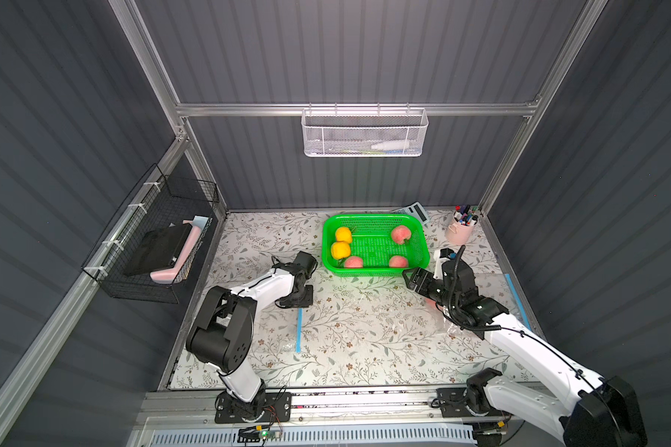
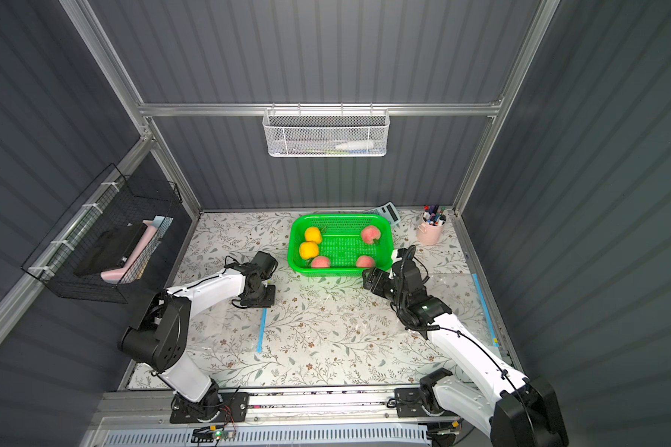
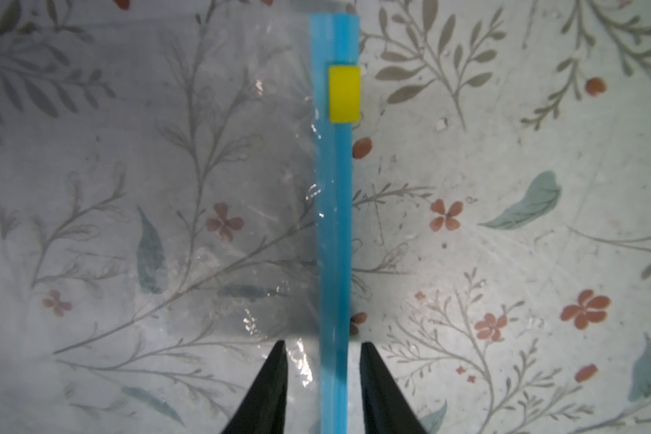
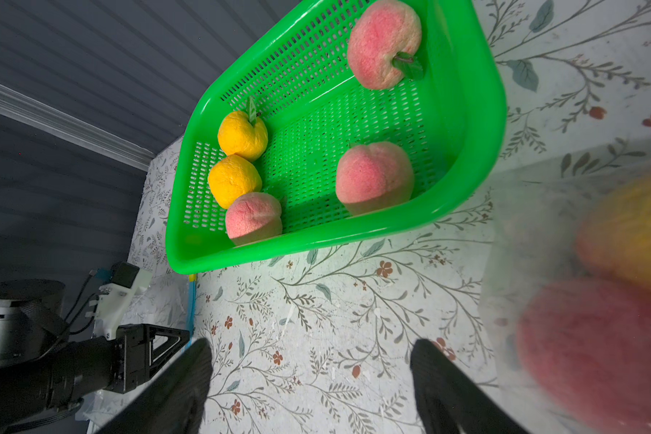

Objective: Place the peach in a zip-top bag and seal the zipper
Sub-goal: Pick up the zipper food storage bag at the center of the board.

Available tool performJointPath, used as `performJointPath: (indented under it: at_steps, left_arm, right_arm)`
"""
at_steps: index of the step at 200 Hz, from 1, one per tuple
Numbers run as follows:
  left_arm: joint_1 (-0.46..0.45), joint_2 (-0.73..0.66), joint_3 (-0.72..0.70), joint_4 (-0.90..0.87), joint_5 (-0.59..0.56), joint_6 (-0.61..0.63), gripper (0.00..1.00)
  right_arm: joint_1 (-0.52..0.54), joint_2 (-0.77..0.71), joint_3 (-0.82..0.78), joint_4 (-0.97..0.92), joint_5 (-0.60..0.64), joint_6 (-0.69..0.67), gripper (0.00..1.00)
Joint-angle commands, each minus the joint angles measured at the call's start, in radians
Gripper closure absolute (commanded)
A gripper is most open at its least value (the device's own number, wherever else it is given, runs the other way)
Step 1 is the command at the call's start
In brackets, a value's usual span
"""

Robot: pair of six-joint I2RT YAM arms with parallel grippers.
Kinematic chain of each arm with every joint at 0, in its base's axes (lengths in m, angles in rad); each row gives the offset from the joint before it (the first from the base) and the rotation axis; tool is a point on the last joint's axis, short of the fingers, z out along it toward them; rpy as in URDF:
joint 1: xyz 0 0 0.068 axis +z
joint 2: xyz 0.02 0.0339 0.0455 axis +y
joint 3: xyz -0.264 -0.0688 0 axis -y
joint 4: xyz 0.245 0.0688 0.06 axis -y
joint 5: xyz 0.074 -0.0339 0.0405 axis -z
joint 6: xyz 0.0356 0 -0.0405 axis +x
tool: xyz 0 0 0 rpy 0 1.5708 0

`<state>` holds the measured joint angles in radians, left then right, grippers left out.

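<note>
Clear zip-top bag [image 3: 203, 169], blue zipper [image 3: 334, 225], yellow slider [image 3: 344, 94].
Bagged peach [image 4: 594, 353] looks blurred, pink-red; left pincer [image 3: 322, 342] straddles zipper, unclosed; right pincer [image 4: 312, 340] wide, empty.

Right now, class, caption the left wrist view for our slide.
Left end effector straddles the blue zipper strip, yellow slider farther along it.

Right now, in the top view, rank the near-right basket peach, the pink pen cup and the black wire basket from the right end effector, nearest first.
From the right end effector:
1. Peach, in the green basket, near right corner.
2. Pink pen cup, table's back right corner.
3. Black wire basket, on the left wall.
</note>
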<state>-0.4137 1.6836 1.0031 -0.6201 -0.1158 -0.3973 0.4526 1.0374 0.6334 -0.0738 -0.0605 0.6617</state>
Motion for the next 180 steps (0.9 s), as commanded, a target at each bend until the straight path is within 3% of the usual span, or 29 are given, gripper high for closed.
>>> performJointPath:
  at_steps: [1, 43, 119, 180]
  left_arm:
    - [-0.003, 0.017, 0.002, -0.002, -0.013, -0.016, 0.68]
    - [-0.004, 0.038, 0.003, -0.001, -0.013, -0.02, 0.73]
    - [-0.003, -0.033, 0.009, -0.002, 0.038, -0.02, 1.0]
    - [-0.004, -0.127, 0.027, -0.023, 0.089, -0.005, 1.0]
  right_arm:
    - [0.005, 0.006, -0.008, 0.027, -0.004, 0.008, 0.15]
    - [0.007, 0.007, -0.006, 0.03, -0.005, 0.01, 0.15]
    - [0.008, 0.034, 0.002, 0.038, -0.041, 0.023, 0.18]
    - [0.088, 0.105, 0.03, 0.118, -0.052, 0.057, 0.2]
